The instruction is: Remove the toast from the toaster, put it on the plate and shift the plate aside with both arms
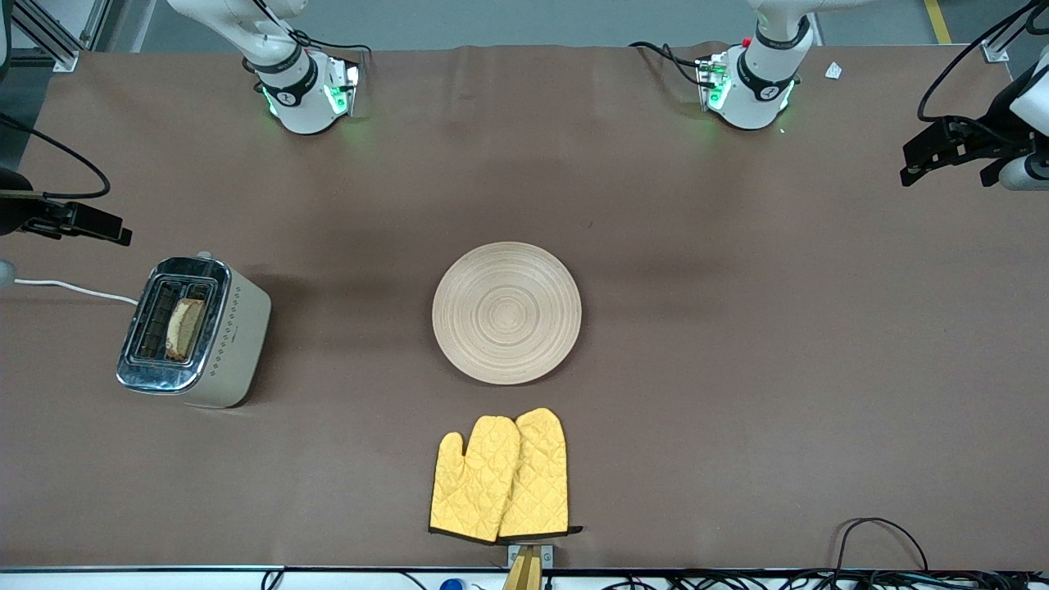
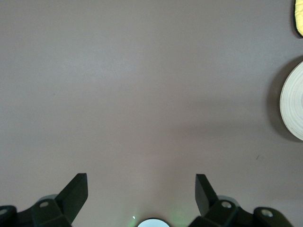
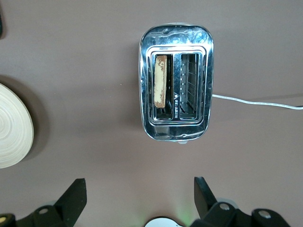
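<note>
**Two arms up, toast in the toaster**

Two grippers are hanging in the air and neither one has anything in it. The right gripper [image 3: 137, 187] is up over the bare table at the right arm's end, looking straight down on the toaster [image 3: 176, 101], and its two black fingers [image 3: 73, 194] stand wide apart with nothing between them. Same picture at the left arm's end of the table: the left gripper [image 2: 141, 187] hangs over plain brown tabletop, its fingers [image 2: 75, 189] spread wide, empty.

Now the toast [image 1: 185, 329]: it stands on edge in one slot of the toaster [image 1: 197, 332], its top crust showing inside the chrome rim. It sits in the slot closer to the plate; the second slot is empty. A white cord [image 1: 74, 288] trails off the toaster toward the table edge.

The plate [image 1: 506, 312] lies flat in the middle of the table [image 1: 778, 328], nothing on it, well apart from the toaster. Nearer the front camera than the plate lie two yellow oven mitts [image 1: 501, 477], overlapping, close to the plate without touching it.
</note>
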`<state>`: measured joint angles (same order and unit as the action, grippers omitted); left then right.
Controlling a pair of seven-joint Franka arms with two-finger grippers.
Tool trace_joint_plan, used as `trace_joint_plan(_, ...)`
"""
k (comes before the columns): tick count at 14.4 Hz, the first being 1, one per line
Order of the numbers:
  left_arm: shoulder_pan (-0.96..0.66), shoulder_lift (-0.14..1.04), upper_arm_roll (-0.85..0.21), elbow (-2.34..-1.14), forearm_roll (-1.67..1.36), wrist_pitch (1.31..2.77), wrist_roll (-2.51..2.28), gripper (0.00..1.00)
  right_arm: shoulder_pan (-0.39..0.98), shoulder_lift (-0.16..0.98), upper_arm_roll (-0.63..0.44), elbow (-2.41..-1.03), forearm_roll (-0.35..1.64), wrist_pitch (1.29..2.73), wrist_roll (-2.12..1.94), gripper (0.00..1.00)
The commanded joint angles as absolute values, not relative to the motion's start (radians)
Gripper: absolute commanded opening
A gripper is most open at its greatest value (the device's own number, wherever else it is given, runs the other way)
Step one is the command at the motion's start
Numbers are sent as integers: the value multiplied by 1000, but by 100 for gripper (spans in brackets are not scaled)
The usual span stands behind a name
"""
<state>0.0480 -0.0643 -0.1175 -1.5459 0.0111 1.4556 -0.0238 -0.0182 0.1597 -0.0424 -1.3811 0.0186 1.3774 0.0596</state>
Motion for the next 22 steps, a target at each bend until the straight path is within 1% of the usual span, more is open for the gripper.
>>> trace_joint_plan(1, 41, -52, -118, -1517, 18, 1436, -18, 100, -15, 138, -41, -1399, 23, 1385, 75, 100)
trace_joint_plan(4, 44, -42, -118, -1517, 15, 1437, -14, 100, -17, 138, -41, -1399, 21, 1385, 75, 100)
trace_joint_plan(8, 46, -9, -118, -1468, 18, 1437, -14, 100, -18, 138, -41, -1399, 23, 1382, 75, 100)
trace_joint_plan(17, 48, -12, -120, -1471, 38, 1434, -15, 100, -17, 144, -44, -1375, 18, 1382, 71, 100)
trace_joint_plan(22, 49, -9, -117, -1477, 40, 1436, -18, 100, -48, 146, -46, -1347, 17, 1384, 72, 100)
